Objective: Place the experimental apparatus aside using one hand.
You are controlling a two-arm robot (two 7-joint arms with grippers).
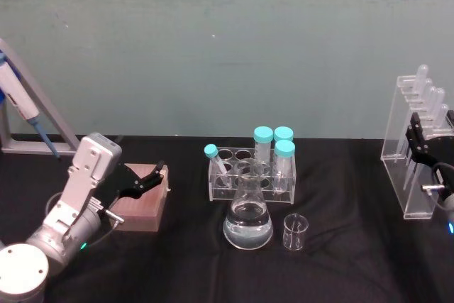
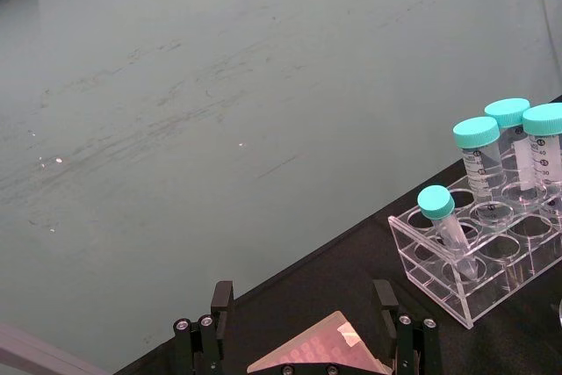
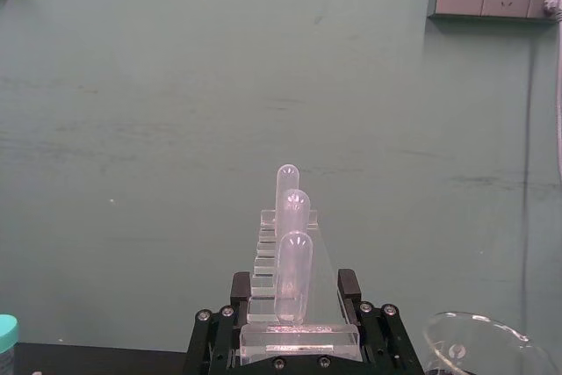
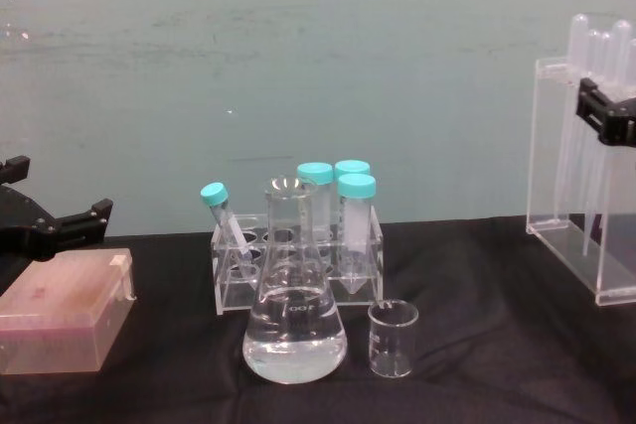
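The tall acrylic stand (image 1: 403, 154) with plastic pipettes (image 3: 292, 261) stands at the table's far right. My right gripper (image 1: 418, 136) is shut on its upper part, one black finger (image 3: 241, 292) against each side of it. The conical flask (image 1: 248, 221), holding clear liquid, sits in the middle of the table. The small empty beaker (image 1: 295, 232) is just to the flask's right. In the chest view the flask (image 4: 294, 330) and beaker (image 4: 393, 340) stand in front. My left gripper (image 1: 152, 177) hangs open over a pink box (image 1: 142, 207) at the left.
A clear tube rack (image 1: 227, 186) with several teal-capped tubes (image 1: 273, 143) stands right behind the flask. At the far left, a blue-and-white pipettor (image 1: 21, 97) leans on a grey stand. A green wall closes the back of the black table (image 1: 340, 267).
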